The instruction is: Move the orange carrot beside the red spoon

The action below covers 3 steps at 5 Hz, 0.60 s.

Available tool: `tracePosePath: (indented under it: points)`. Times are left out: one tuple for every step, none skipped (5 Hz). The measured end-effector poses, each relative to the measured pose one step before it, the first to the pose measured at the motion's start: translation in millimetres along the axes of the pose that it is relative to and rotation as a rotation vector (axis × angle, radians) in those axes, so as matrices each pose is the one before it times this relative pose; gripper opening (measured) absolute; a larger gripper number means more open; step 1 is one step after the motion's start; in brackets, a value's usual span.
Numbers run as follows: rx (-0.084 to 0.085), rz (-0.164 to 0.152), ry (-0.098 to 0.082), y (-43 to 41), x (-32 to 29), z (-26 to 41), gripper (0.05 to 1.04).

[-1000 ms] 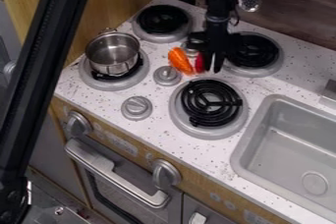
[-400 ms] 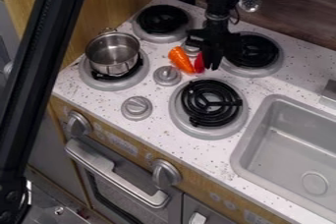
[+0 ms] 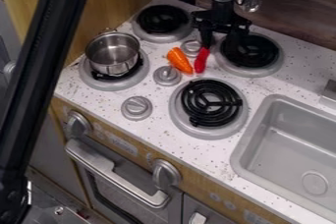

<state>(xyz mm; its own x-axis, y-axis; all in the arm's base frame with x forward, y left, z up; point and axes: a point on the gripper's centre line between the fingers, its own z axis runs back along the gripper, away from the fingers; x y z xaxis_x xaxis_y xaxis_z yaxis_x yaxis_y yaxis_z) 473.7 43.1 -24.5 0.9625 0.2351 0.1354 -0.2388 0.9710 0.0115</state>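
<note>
Spreading widest, the speckled counter (image 3: 105, 102) frames a grey sink (image 3: 298, 149) toward four o'clock. At one o'clock hangs the black gripper (image 3: 222, 42) – fingers apart, holding nothing, one tip near the spoon's upper end. A metal pot (image 3: 113, 53) sits at ten-thirty. The orange carrot (image 3: 179, 61) lies near twelve, at the nine o'clock side of the red spoon (image 3: 201, 60). Placement looks done; the next move should be lifting clear – without nudging the spoon.

The tapered orange carrot (image 3: 179, 61) lies slantwise near the black gripper (image 3: 222, 45); the slim red spoon (image 3: 201, 61) lies between them, nearer the gripper.
</note>
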Motion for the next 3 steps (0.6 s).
tracePosePath:
  points:
    - [0.0109,-0.0010,0.0248,3.00,3.55,-12.27,0.996]
    - [0.0099,-0.0029,0.0282,3.20,1.67,-9.03,0.999]
    - [0.0166,-0.0133,0.0319,5.69,-3.54,-9.25,0.999]
